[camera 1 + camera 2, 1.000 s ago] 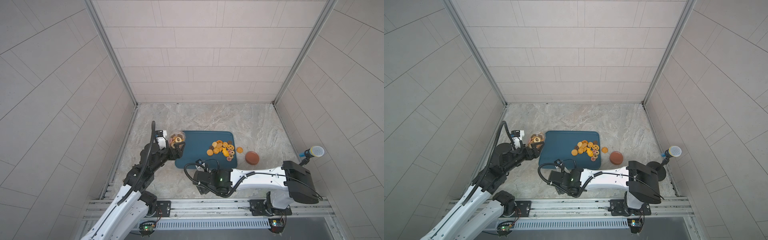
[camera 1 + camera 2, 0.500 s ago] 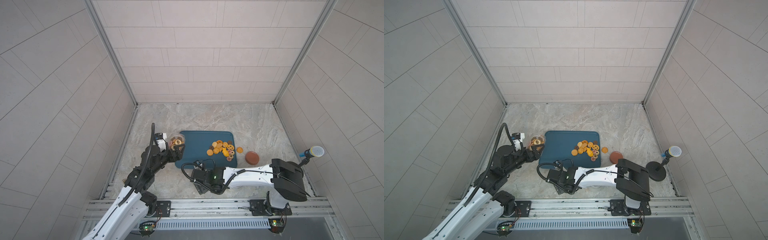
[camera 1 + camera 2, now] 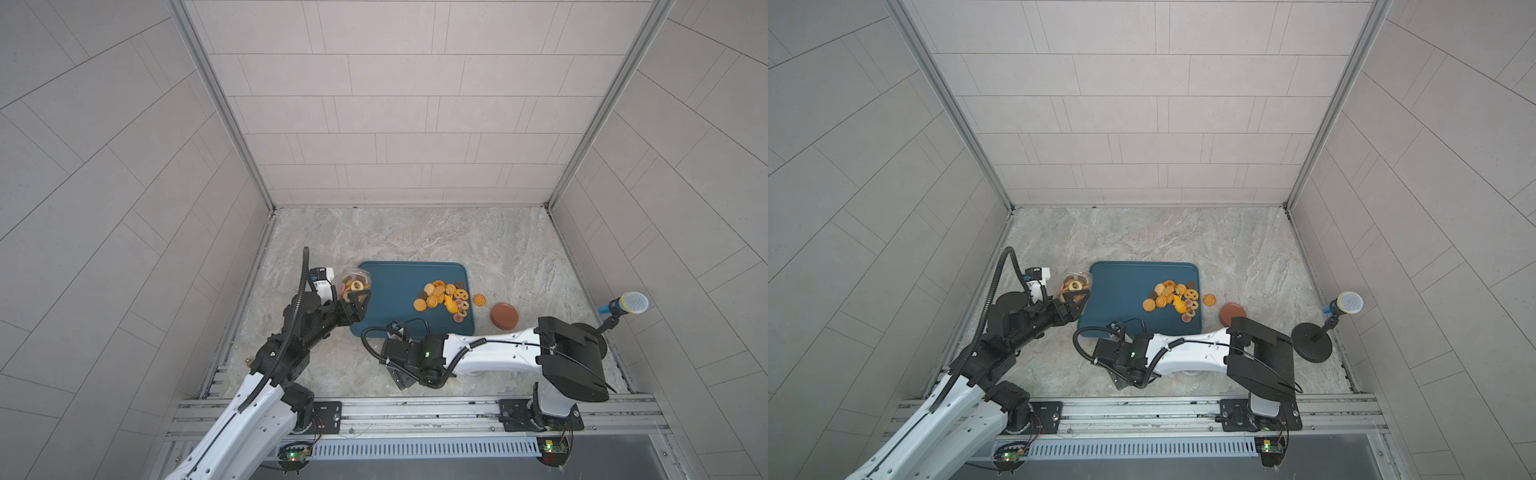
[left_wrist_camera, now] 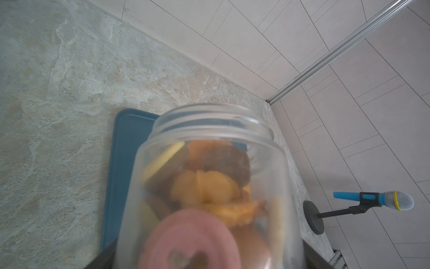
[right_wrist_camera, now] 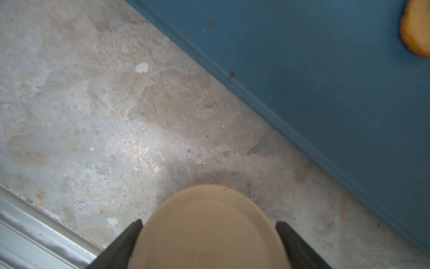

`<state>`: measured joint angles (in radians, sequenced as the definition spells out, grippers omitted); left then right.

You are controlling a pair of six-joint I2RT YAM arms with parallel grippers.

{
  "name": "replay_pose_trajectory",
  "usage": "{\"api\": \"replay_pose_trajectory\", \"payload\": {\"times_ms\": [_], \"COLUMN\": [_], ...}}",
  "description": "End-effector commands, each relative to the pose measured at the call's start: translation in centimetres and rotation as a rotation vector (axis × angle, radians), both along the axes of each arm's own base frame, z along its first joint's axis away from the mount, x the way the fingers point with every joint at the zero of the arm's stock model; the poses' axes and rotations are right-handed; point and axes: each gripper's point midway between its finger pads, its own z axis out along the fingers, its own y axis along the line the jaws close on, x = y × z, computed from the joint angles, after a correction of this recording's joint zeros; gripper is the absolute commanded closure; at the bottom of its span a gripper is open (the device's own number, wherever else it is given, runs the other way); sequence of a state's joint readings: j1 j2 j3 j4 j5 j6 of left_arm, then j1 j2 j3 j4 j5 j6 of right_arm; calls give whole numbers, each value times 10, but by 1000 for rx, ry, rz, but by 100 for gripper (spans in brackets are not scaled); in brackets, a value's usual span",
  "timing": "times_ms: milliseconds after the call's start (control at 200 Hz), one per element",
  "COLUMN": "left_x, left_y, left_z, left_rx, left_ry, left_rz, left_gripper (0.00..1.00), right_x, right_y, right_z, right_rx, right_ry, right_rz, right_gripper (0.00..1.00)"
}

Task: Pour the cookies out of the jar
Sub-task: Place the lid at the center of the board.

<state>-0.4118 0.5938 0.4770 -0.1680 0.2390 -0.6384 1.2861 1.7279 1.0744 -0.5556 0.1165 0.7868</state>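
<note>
Jar: clamped in the left gripper, jaws closed on its clear wall. It is held at the left edge of the tray, lid off, mouth toward the back.
Inside: cookies heaped well back from the rim, orange, brown and one pink.
Tray: a pile lies at its right side (one stray sits just off it, on the table).
Right gripper: closed on a beige lid, low beside the tray's near edge.
Progress: part done, by my reckoning; this jar's load is yet to tip out.
</note>
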Motion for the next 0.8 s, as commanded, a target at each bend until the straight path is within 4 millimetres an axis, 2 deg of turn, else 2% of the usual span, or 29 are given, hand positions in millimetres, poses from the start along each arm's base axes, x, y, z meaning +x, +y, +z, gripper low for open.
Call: {"api": "replay_pose_trajectory", "payload": {"times_ms": [0,70,240,295,335,470,535,796], "left_x": [7,7,8,7,7,8,8,7], "left_y": [-4,-4,-4,-4,-4,-4,-5,-4], "left_z": [44,44,44,43,42,40,38,36], "left_rx": [-78,-77,-87,-87,-87,-89,-91,-100], "left_ry": [-153,-154,-153,-151,-149,-143,-138,-129], "left_rz": [-6,-5,-3,-5,-5,-1,-2,2], "left_gripper": [100,100,100,100,100,100,100,100], "right_x": [5,7,7,10,11,11,11,11], "right_y": [-6,-11,-20,-24,-27,-31,-31,-32], "right_z": [2,5,0,3,5,4,4,4], "right_rx": [-27,-33,-82,-97,-105,-116,-120,-124], "right_ry": [-20,-38,-39,-55,-63,-62,-62,-57], "right_rz": [-25,-39,-52,-64,-70,-73,-76,-70], "right_gripper": [48,38,32,21,17,14,8,4]}}
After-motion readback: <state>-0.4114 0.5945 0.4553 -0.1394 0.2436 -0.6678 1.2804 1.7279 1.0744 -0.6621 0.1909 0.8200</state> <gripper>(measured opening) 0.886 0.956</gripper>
